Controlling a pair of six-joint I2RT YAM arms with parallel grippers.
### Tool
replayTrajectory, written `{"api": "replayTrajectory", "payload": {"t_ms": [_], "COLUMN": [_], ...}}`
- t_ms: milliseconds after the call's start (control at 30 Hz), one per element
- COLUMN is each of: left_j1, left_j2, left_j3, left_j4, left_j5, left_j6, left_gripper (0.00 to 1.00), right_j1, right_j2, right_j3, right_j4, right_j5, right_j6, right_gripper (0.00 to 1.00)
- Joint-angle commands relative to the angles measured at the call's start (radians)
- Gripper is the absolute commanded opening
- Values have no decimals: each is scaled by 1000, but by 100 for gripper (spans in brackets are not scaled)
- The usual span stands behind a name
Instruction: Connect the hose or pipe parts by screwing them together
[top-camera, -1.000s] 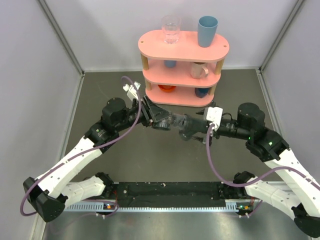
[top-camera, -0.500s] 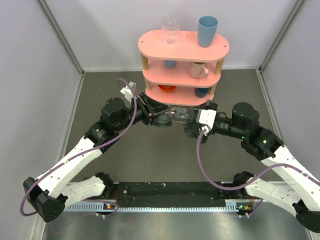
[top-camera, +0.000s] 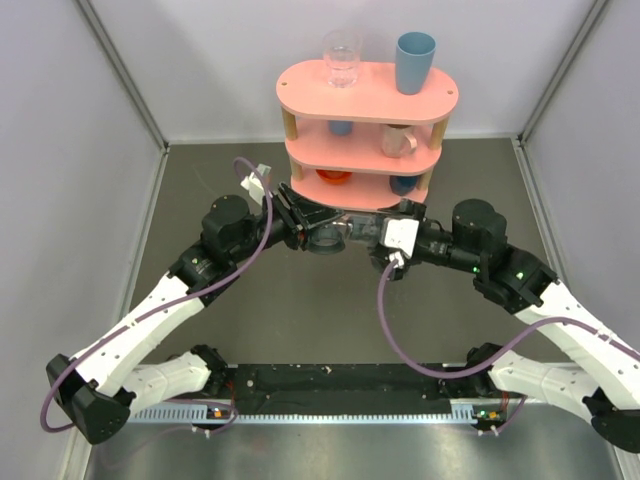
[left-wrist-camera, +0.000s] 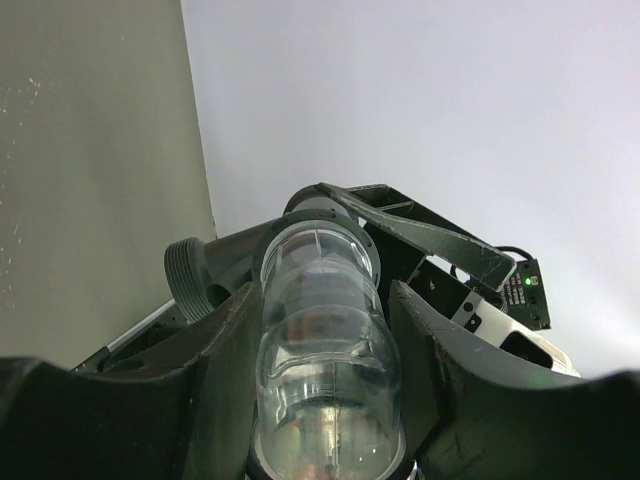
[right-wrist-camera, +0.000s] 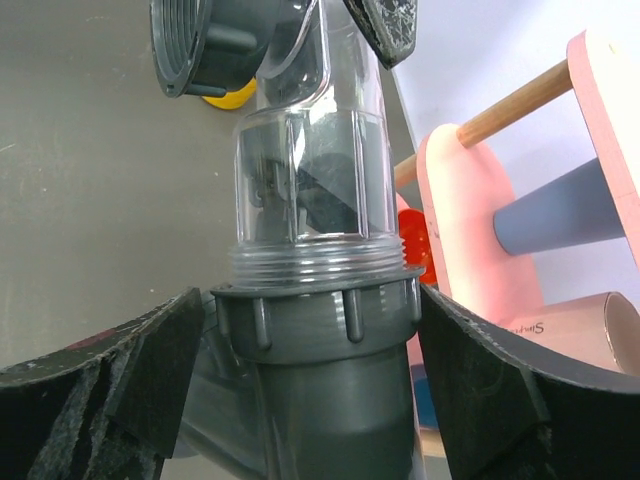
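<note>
The join looks begun but not finished. The clear tube (left-wrist-camera: 320, 350) stands with its threaded end in the ribbed nut (right-wrist-camera: 300, 320) of the grey fitting (right-wrist-camera: 320, 420), the two in one straight line; yet a band of bare thread shows above the nut in the right wrist view, so I judge that some turns are left before it seats. What remains, by my reckoning: get a firm hold on the nut or the fitting; turn it home on the thread; set the joined piece down.

The left claw (left-wrist-camera: 322, 300) is closed on the clear tube, one finger on each side of its barrel, and bears it. The right claw (top-camera: 372, 240) has its jaws spread wide on either side of the nut, right at its ribs; whether they press on it or stand just off it I cannot tell.

Both parts hang in the air between the two arms, off the bench (top-camera: 300, 320); they are over its far half near the middle, just in front of the pink shelf (top-camera: 375, 88) at the far edge.

The tube is see-through with a faint smoky tint, round and smooth, with a moulded thread at its end; dark shapes show through its wall. The fitting is dull dark grey plastic; its nut has raised ribs for grip; a side branch shows low in the right wrist view, too blurred to describe.
</note>
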Motion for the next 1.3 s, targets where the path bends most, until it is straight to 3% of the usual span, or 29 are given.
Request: {"api": "replayTrajectory", "payload": {"t_ms": [0, 67, 100, 167, 200, 333, 400, 567, 767, 900, 1000, 1267], "left_j1": [2, 2, 2, 2, 2, 0, 2, 2, 0, 0, 2, 2], "left_j2": [-41, -40, -38, -35, -35, -44, -38, 28, 12, 32, 55, 71], "left_j3": [1, -5, -6, -17, -31, -120, -151, -86, -120, -68, -22, 20], "left_j4": [87, 101, 119, 154, 209, 552, 610, 572, 670, 541, 446, 343], "left_j5": [4, 9, 12, 22, 44, 87, 134, 419, 521, 646, 754, 839], "left_j6": [-33, -32, -24, -9, 21, 143, 274, 595, 888, 1099, 1193, 1295], "left_gripper": [0, 0, 0, 0, 0, 0, 0, 0, 0, 0, 0, 0], "right_j1": [11, 10, 11, 11, 11, 11, -1, -15, -50, -72, -92, -112], "right_j2": [3, 3, 8, 17, 23, 88, 118, 190, 229, 218, 217, 215], "right_j3": [56, 62, 66, 89, 100, 171, 229, 318, 347, 330, 313, 292], "right_j4": [42, 42, 42, 42, 40, 6, -42, -112, -164, -175, -188, -221], "right_j5": [8, -4, -9, -29, -35, -108, -156, -296, -401, -457, -513, -570], "right_j6": [-24, -21, -16, 19, 39, 138, 180, 261, 381, 424, 444, 474], "right_gripper": [77, 65, 50, 36, 23, 1, 0, 0, 0, 0, 0, 0]}}
